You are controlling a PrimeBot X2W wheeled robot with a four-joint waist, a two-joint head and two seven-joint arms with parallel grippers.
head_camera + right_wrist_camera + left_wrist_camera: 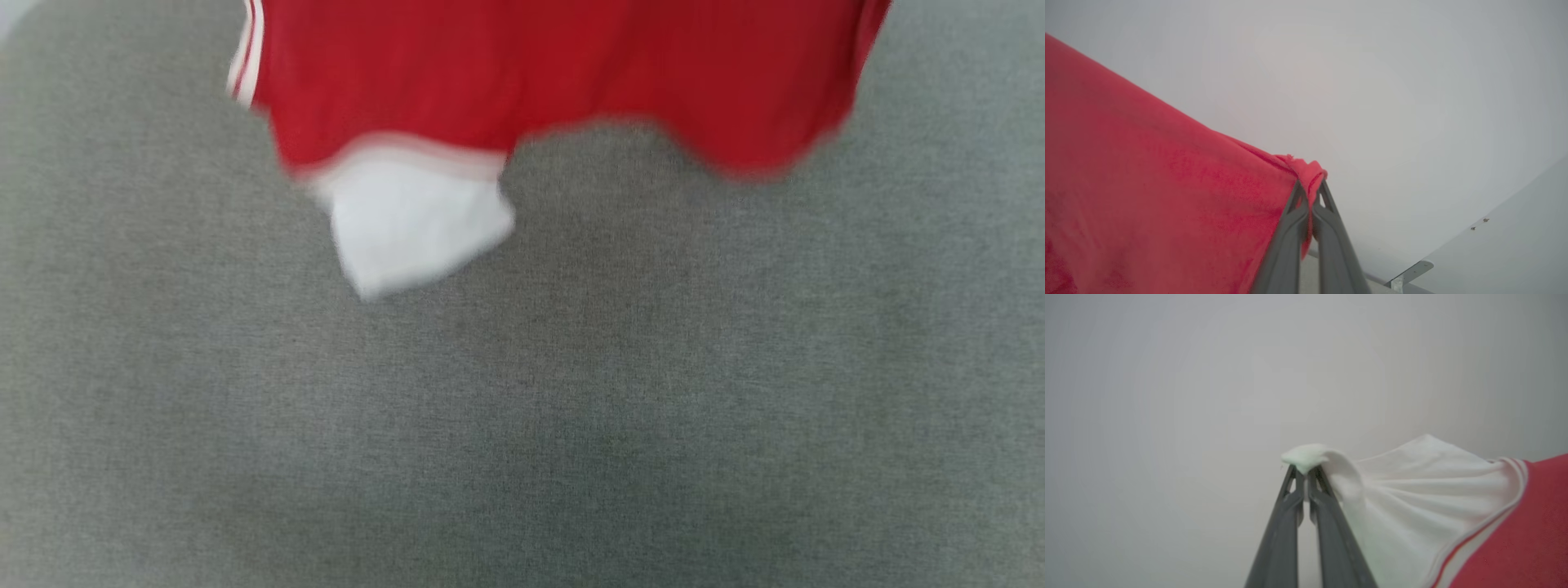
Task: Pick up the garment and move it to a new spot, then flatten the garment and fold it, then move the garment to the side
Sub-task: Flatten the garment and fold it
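Observation:
The garment [555,73] is a red jersey hanging blurred at the top of the head view above the grey cloth table [522,408]. A white sleeve with striped trim dangles at its lower left. In the left wrist view my left gripper [1305,470] is shut on a white corner of the garment [1412,490], which spreads to the right into red cloth. In the right wrist view my right gripper [1310,183] is shut on a bunched red edge of the garment [1147,183], and the cloth stretches away to the left.
A pale plain wall lies behind both grippers in the wrist views. A light panel with a metal bracket [1408,272] sits at the lower right of the right wrist view. The grey table surface spreads below the hanging jersey.

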